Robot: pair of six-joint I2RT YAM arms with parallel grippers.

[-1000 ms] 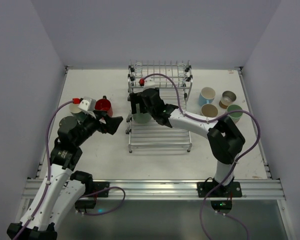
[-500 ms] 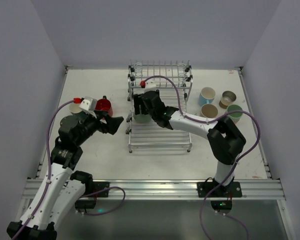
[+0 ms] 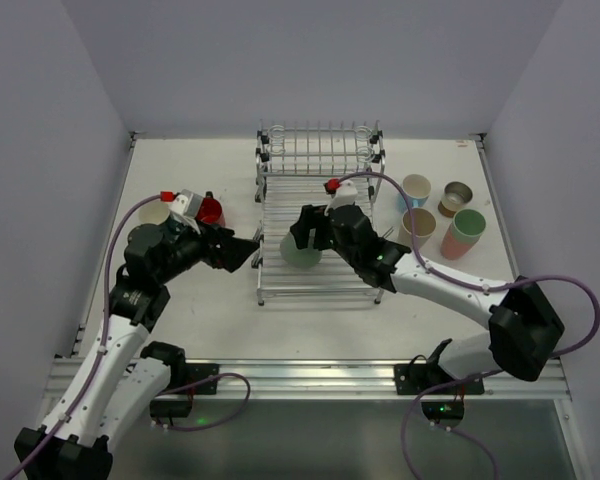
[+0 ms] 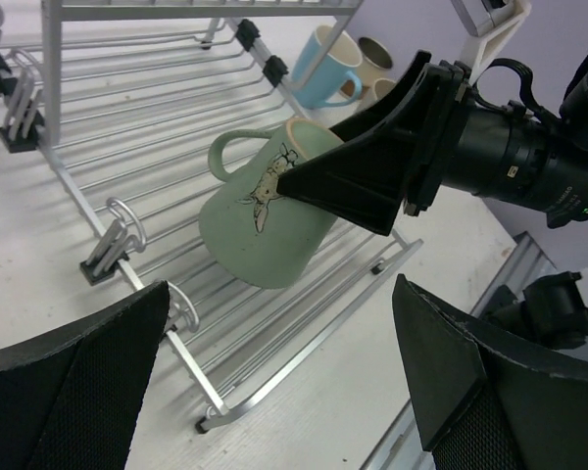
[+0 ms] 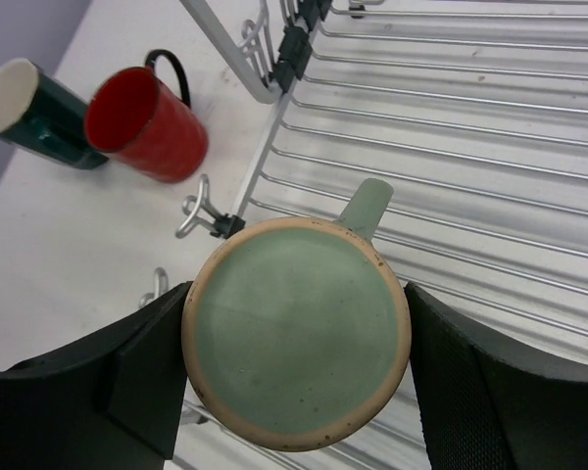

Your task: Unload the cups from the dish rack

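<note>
The right gripper point(image 5: 296, 357) gripped the sage green mug point(image 4: 260, 225), tilted, out to the left of its wrist over the dish rack point(image 3: 320, 280); the left gripper point(image 3: 242, 252) gaped empty just left of the rack.

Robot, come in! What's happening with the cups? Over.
Right fingers gripping green mug, tilted over rack. Left fingers open, empty. Nothing blocking.

White table point(image 3: 190, 300) carries the dish rack point(image 3: 330, 285) at centre-back. Left of it, the red cup point(image 3: 210, 211) and dark teal cup point(image 5: 34, 119) lie side by side. On the right is a cluster: light blue mug point(image 3: 415, 189), tan cup point(image 3: 418, 222), brown cup point(image 3: 456, 195), pink cup point(image 3: 464, 233).
</note>
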